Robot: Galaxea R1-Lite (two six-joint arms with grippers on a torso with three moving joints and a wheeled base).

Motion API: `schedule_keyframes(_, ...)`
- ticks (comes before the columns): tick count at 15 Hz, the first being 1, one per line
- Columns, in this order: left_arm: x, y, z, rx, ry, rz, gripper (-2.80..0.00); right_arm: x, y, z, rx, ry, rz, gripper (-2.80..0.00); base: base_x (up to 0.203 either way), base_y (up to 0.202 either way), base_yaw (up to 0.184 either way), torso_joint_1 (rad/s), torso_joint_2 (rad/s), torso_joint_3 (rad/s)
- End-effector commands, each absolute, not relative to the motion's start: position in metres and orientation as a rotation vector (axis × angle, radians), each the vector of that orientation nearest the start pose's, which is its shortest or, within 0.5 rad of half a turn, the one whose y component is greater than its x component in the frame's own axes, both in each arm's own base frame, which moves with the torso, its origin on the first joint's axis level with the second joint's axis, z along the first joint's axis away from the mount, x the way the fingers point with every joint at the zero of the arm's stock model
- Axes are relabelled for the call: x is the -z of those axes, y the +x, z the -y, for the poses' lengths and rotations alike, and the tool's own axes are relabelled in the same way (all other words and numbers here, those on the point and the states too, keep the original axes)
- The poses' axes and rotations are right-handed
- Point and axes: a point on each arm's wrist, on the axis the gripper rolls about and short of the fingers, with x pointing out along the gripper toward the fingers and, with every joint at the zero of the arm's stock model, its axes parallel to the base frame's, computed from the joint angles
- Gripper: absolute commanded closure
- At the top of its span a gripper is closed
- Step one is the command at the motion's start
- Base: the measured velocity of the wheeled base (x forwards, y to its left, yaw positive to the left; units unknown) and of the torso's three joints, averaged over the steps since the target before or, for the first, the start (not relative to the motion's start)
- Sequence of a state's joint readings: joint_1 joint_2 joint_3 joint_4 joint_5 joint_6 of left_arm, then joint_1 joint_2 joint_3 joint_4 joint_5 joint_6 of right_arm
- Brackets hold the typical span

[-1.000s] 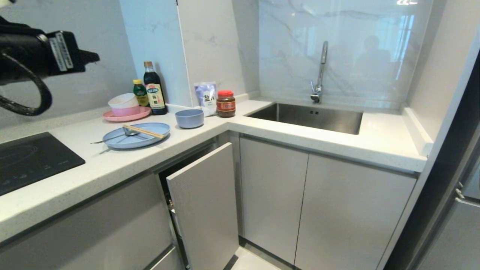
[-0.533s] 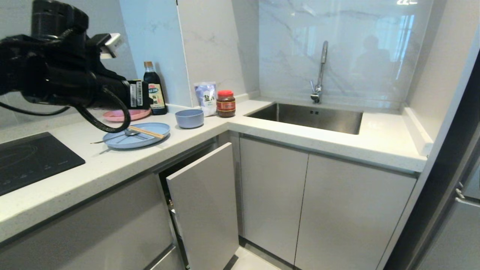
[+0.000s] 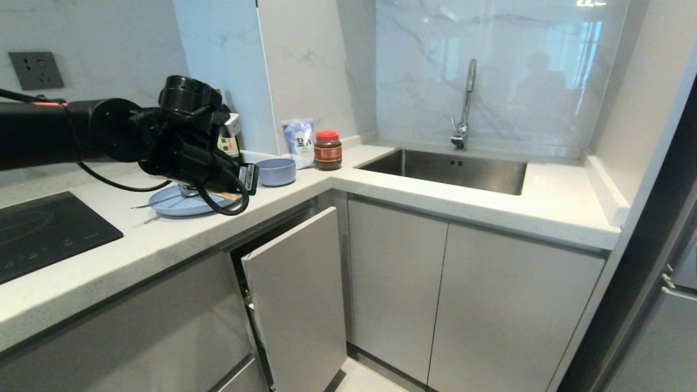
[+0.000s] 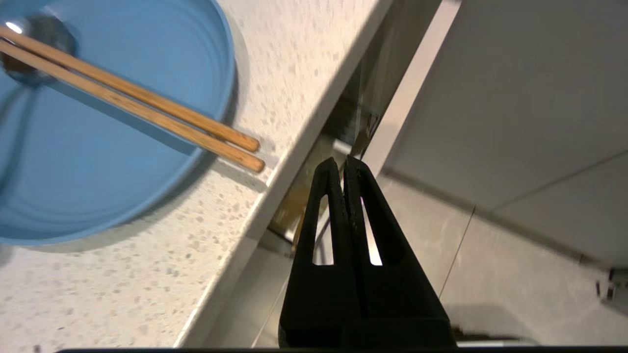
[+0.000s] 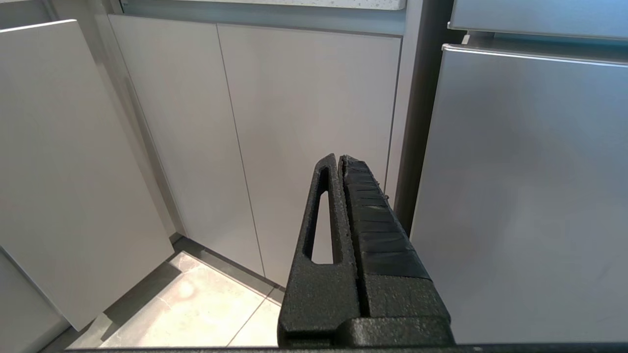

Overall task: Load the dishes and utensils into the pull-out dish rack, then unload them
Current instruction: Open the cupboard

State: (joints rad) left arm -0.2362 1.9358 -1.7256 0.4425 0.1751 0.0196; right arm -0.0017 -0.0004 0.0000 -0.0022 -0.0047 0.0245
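On the counter, blue plate (image 4: pixel 98 162) — chopsticks (image 4: pixel 132 100) and spoon (image 4: pixel 29 49) inside, left claw (image 4: pixel 341 164) pressed together, empty.

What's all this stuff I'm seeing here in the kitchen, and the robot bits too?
plate: one, light blue, on the counter near its front edge
chopsticks: one pair, pale wood, lying across the plate, tips past its rim
spoon: one, silver, bowl end on the plate under the chopsticks
bowl: one, blue-grey, on the counter beside the plate
jar: one, red lid, by the wall
pouch: one, white and blue, next to the jar
sink: one, steel, in the counter
tap: one, chrome, behind the sink
hob: one, black, set in the counter
rack front panel: one, pale grey, pulled partly out
left claw: shut, empty, over the counter edge
right claw: shut, empty, low by the cabinets
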Motion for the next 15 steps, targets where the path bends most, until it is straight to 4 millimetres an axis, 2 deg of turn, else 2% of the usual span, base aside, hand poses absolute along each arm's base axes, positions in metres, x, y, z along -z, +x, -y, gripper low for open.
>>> schedule_keyframes(1,-0.229,0.384,0.09,0.068,0.173,-0.738,0.0,-0.075,-0.023,0.0,0.006,0.023,0.005,0.0,0.0,0.0,0.0,0.0,0.0,0.0)
schedule_keyframes(7,-0.193,0.411,0.097,0.07,0.19,-0.811,0.0,-0.075,-0.023,0.0,0.006,0.025,0.005,0.0,0.0,0.0,0.0,0.0,0.0,0.0)
schedule_keyframes(15,-0.164,0.432,0.102,0.028,0.214,-0.85,0.0,-0.075,-0.023,0.0,0.006,0.025,0.005,0.0,0.0,0.0,0.0,0.0,0.0,0.0)
